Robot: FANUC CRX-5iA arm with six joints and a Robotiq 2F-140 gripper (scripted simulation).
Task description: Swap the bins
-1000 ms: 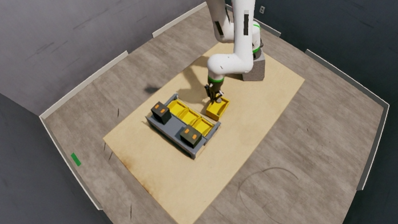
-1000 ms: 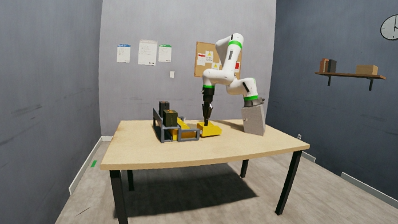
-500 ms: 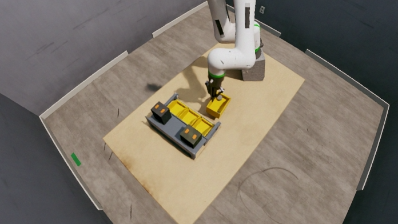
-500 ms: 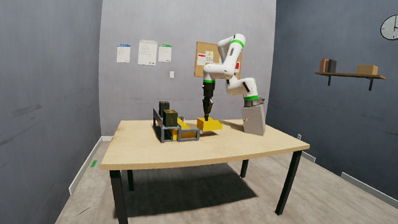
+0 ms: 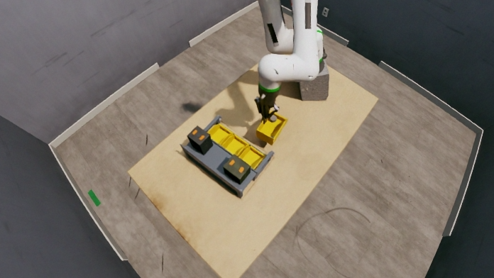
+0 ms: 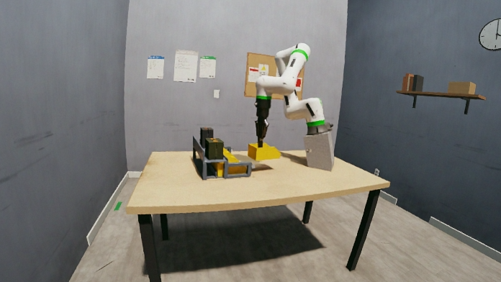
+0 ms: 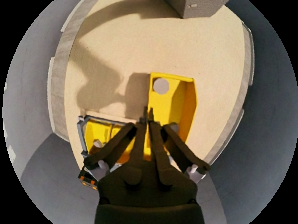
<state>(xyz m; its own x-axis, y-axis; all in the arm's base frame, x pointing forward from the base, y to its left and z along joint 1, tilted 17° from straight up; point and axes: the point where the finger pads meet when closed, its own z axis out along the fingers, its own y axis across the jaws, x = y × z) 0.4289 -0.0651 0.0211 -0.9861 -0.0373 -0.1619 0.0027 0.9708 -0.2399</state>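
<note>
Altogether three yellow bins (image 5: 233, 143) fill the shelf (image 5: 213, 164); one bin (image 5: 272, 130) is pinched by the pincer (image 5: 265, 118).
</note>
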